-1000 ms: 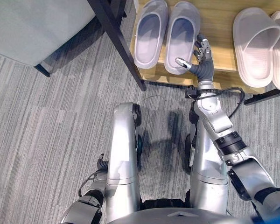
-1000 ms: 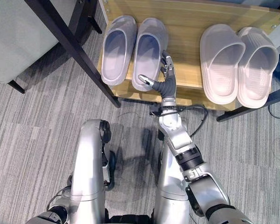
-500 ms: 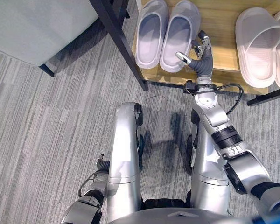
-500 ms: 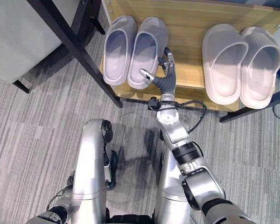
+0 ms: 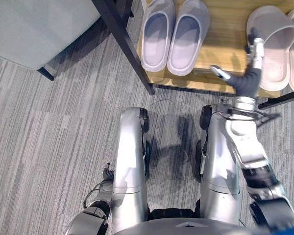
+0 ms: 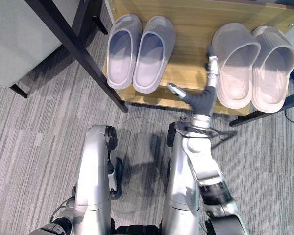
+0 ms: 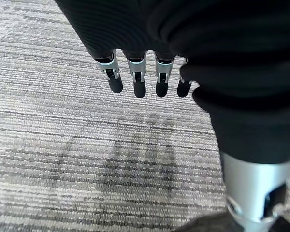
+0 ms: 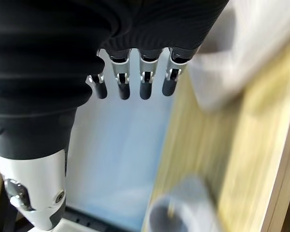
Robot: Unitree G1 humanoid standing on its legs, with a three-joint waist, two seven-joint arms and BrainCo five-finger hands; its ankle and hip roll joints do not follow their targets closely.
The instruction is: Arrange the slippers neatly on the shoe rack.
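We see the right robot hand [image 6: 206, 93] with fingers spread beside the white slippers [image 6: 252, 66] on the rack [image 6: 191, 63]; the left robot hand [image 7: 140, 82] hangs relaxed.

Silver-grey arms; dark ribbed robot hand [image 6: 204, 98] covers.

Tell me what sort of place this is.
Probably a home entryway or a mock-up of one: a low wooden shoe rack with black legs holds two pairs of pale lilac slippers, on grey striped carpet.
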